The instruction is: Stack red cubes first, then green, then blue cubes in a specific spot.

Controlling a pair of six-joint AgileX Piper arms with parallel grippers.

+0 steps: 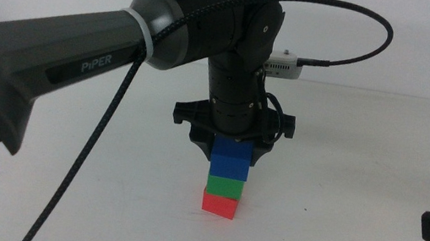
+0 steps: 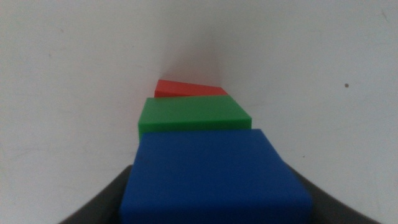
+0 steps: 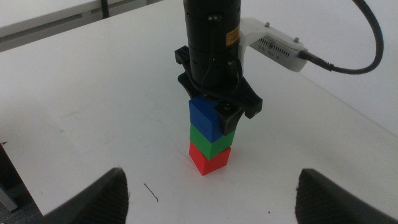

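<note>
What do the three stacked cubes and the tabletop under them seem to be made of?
The red cube, the green cube and the blue one between the left gripper's jaws look like solid matte plastic or painted foam: plain even colour, no glare. The table looks like smooth white laminate, faintly scuffed. The right gripper waits open.

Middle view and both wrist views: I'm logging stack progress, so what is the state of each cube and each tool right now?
red cube: on the white table, bottom of the stack.
green cube: resting on the red cube, slightly offset.
blue cube: on top of the green cube, between the left tool's jaws.
left tool: over the stack, opening around the blue cube.
right tool: waiting off to the right side, open, holding nothing.
</note>
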